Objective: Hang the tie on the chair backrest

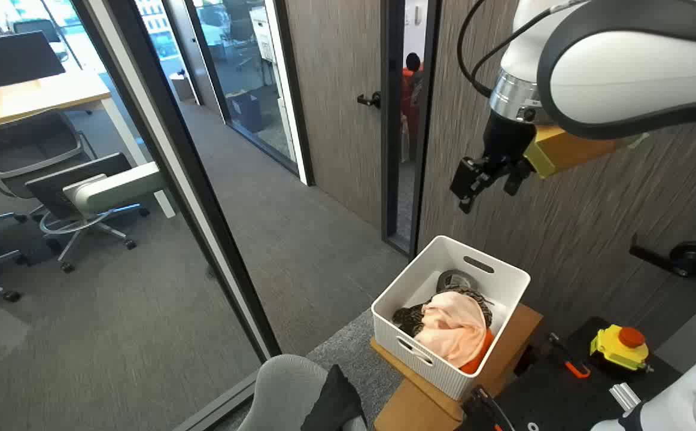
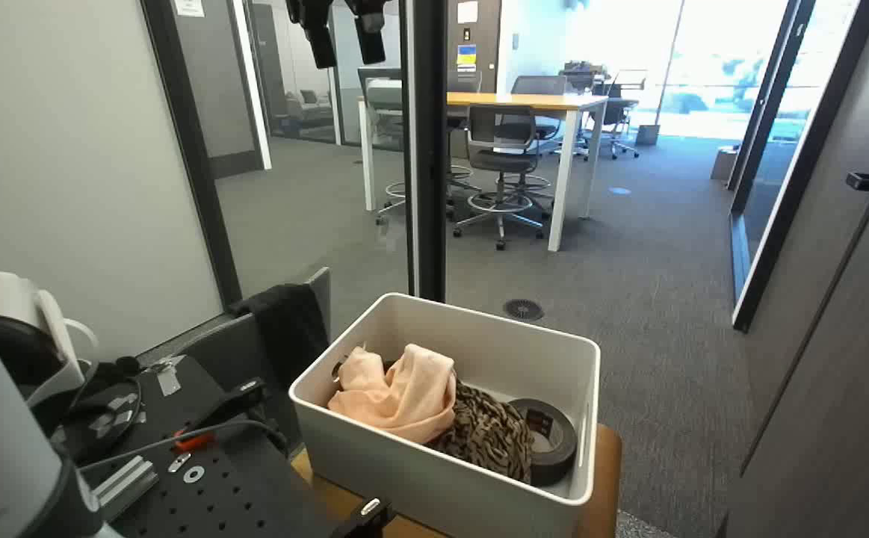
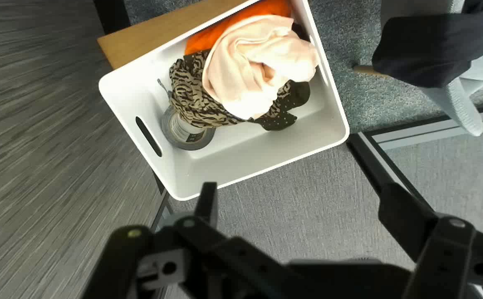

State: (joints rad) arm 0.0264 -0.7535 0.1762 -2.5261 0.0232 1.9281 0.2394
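A white bin [image 1: 443, 379] holds a heap of cloths; it also shows in an exterior view [image 2: 434, 493] and the wrist view [image 3: 266, 158]. A peach cloth [image 3: 241, 70] lies on top of a tiger-print cloth [image 3: 189, 93], a dark dotted cloth [image 3: 280, 120] and an orange cloth [image 3: 224, 29]. I cannot tell which cloth is the tie. A grey chair [image 1: 282, 389] stands beside the bin; a black cloth [image 1: 336, 398] hangs over its backrest, seen also in an exterior view [image 2: 288, 321]. My gripper [image 1: 489, 196] is open and empty, high above the bin; its fingers show in the wrist view [image 3: 299, 191].
A tape roll [image 3: 183, 133] lies in the bin. The bin stands on a wooden support [image 1: 407, 407]. A black table [image 2: 217, 478] carries cables, tools and a yellow emergency stop [image 1: 620, 347]. A wood-grain wall [image 1: 593, 209] and a framed glass partition [image 1: 204, 227] stand close by.
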